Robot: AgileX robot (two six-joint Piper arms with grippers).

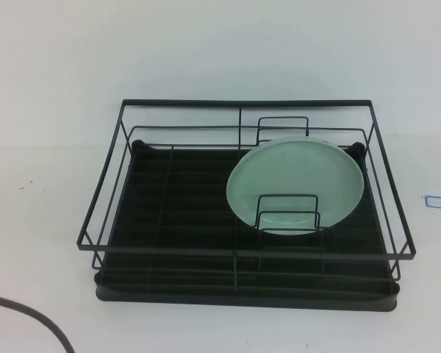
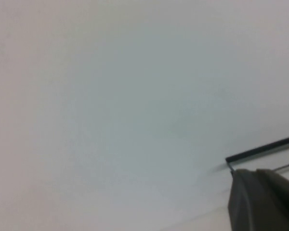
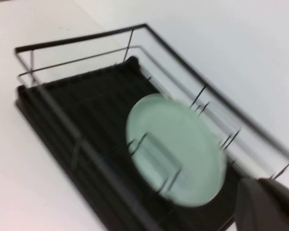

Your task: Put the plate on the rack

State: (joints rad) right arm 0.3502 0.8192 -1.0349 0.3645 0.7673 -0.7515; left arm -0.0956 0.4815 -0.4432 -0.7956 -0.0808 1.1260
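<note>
Leaning plate inside rack — white table, end effectors unseen

A dull dark-grey, smooth rounded part of each claw shows: left claw, right claw.

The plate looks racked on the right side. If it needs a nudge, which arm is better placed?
Probably the right. The plate leans among the loops in the rack's right half, and the right tool views it directly; the left tool faces only a corner.
</note>
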